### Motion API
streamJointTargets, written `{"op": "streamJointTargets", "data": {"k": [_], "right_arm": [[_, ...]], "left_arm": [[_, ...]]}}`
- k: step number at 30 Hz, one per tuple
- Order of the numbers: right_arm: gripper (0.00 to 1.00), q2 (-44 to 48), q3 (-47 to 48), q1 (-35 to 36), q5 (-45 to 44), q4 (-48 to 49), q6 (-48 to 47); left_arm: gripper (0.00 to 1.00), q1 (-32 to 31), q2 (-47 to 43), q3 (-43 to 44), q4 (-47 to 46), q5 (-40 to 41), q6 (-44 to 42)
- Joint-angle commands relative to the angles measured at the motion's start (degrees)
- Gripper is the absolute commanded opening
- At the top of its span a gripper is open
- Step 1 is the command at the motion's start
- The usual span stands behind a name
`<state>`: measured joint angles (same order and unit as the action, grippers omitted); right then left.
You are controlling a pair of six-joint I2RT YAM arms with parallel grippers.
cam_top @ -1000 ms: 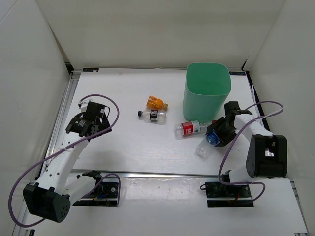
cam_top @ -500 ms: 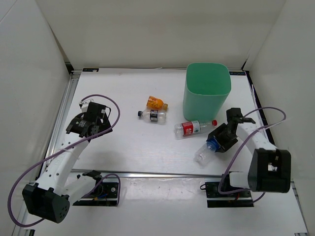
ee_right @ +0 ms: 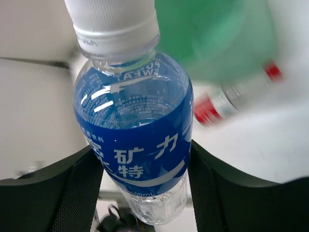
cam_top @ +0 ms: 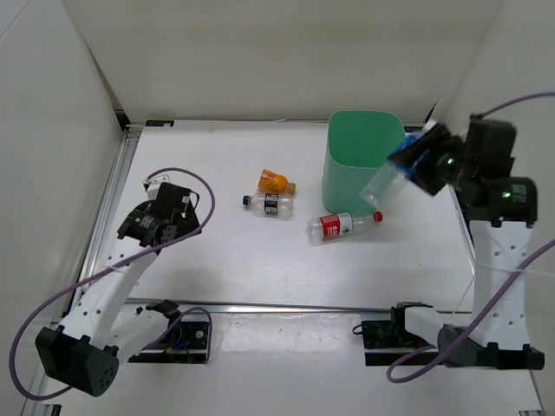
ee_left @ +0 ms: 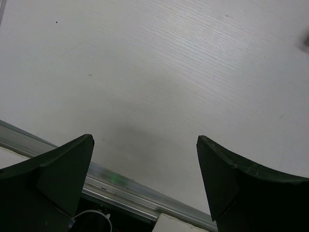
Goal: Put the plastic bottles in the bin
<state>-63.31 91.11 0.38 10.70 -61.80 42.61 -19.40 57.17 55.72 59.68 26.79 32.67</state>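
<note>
Right claw (cam_top: 423,163) is up high, pinching the blue-label bottle (ee_right: 135,140) around its middle, white cap pointing toward the wrist camera. From above, the bottle hangs tilted against the right wall of the green bin (cam_top: 347,173), off the surface (cam_top: 225,260). Red-label bottle (cam_top: 340,225) lies just in front of the bin. Dark-label bottle (cam_top: 270,204) and orange bottle (cam_top: 274,181) lie close together further left. Left claw (ee_left: 145,139) is spread wide, nothing in it, low over bare surface.
</note>
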Motion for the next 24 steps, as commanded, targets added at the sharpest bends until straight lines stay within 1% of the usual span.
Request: {"op": "streamJointTargets", "data": {"k": [1, 5, 10, 12, 13, 15, 17, 19, 22, 23, 24], "right_arm": [[0.37, -5.2, 13.6, 0.0, 4.7, -0.9, -2.4], [0.38, -12.2, 22.2, 0.0, 6.0, 5.1, -1.7], [0.42, -21.0, 26.0, 0.0, 5.4, 12.7, -2.4], [0.42, -25.2, 28.1, 0.6, 3.6, 13.2, -3.7], [0.43, -26.8, 31.4, 0.6, 2.8, 13.2, -5.2], [0.45, -30.7, 34.4, 0.6, 1.0, 13.2, -6.5], [0.47, -32.6, 36.3, 0.6, -0.1, 13.2, -7.3], [0.52, -33.8, 36.3, 0.6, -1.2, 13.2, -7.9], [0.7, -35.1, 34.6, 1.1, -4.2, 13.2, -8.6], [0.72, -36.0, 34.6, 1.1, -4.2, 12.4, -8.1], [0.72, -36.8, 34.6, 1.1, -4.2, 11.6, -8.1]], "left_arm": [[0.99, -1.0, -0.7, -0.4, -0.4, 1.8, 0.6], [0.99, -1.5, -0.1, -0.4, -0.4, 1.8, 0.6], [0.99, -2.8, 0.4, -0.4, -0.4, 1.8, 0.1], [0.99, -3.3, 0.4, -0.4, -0.4, 1.8, 0.1], [0.99, -3.3, 0.4, -0.4, -0.4, 1.8, 0.1], [0.99, -3.3, 0.4, -0.4, -0.4, 1.8, 0.1], [0.99, -3.3, 0.4, -0.4, -1.1, 1.8, 0.1], [0.99, -3.3, 0.4, -1.0, -1.8, 2.3, 0.1], [0.99, -3.3, 0.4, -1.5, -2.3, 2.8, 0.1], [0.99, -3.3, 0.4, -1.5, -2.3, 2.8, 0.1], [0.99, -3.3, 0.9, -1.5, -2.3, 2.8, 0.1]]}}
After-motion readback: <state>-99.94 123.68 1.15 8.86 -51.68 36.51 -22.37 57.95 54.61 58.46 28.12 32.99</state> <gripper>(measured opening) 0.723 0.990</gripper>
